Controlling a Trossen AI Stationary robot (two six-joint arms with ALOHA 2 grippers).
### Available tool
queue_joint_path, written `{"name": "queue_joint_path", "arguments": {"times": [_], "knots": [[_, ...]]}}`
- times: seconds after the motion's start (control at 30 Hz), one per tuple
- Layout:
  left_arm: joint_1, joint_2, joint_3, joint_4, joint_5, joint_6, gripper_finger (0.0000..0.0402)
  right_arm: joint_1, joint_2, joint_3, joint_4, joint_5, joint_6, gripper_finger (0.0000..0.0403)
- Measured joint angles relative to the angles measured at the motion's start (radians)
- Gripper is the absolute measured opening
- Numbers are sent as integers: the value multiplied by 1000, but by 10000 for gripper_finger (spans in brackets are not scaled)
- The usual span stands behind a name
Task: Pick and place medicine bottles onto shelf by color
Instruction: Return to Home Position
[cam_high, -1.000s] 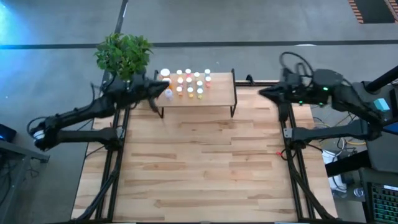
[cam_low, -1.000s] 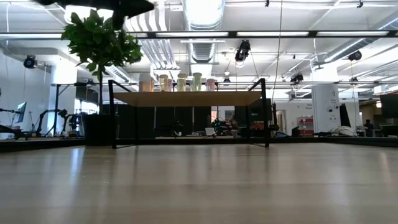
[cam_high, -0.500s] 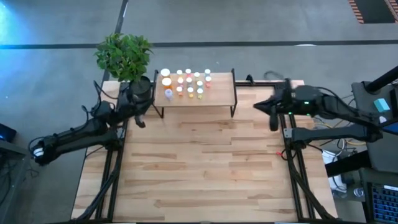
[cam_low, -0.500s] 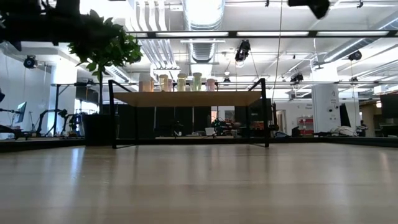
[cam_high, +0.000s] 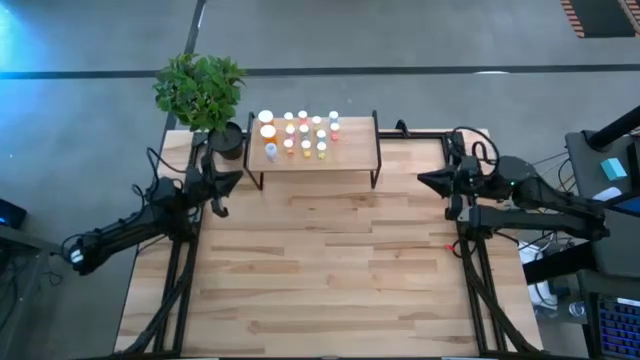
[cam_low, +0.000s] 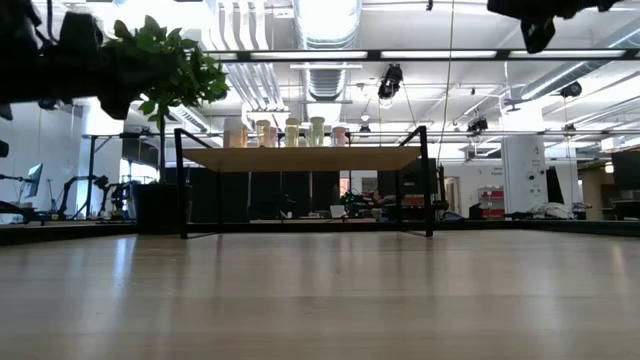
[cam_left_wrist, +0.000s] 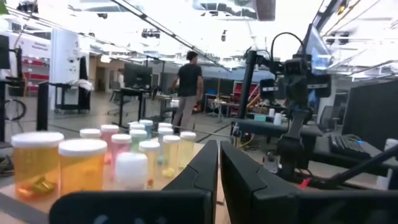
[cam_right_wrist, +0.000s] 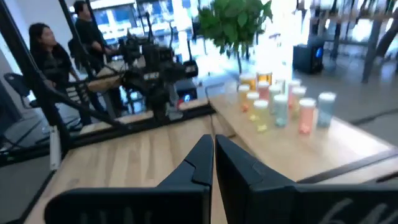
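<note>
Fingers (cam_left_wrist: 200, 173) of the left gripper (cam_left_wrist: 219, 150) are pressing together, holding nothing; it is hovering over the left edge of the table (cam_high: 330, 262), near the plant pot (cam_high: 227, 141), off the left end of the shelf (cam_high: 352, 147). Off the shelf's right end the right gripper (cam_right_wrist: 213, 143) is hanging closed and empty. On the shelf's left half the medicine bottles (cam_high: 298, 132) are standing upright in rows, white-capped, with orange, yellow, pink and blue-green bodies, well apart from both grippers

medicine bottles (cam_left_wrist: 82, 167) clustered, fingers (cam_left_wrist: 202, 172) pressed together
</note>
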Motion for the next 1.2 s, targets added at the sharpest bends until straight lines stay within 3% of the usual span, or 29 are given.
{"name": "queue_joint_path", "arguments": {"times": [0.3, 0.53, 0.73, 0.97, 1.2], "knots": [[-1, -71, -40, -89, 40, -1, 0, 0, -166, -235, 216, -32, 45, 8], [-1, -56, -41, -223, 90, 0, 0, 0, -267, -396, 277, -33, 105, 8], [0, -45, -41, -230, 106, 29, 0, 0, -374, -500, 285, 5, 81, 8], [-1, 1, -42, -230, 106, 46, 0, 0, -366, -611, 318, -7, 200, 8], [-1, 54, -42, -228, 107, 55, 0, 0, -349, -614, 333, 30, 234, 8]]}}
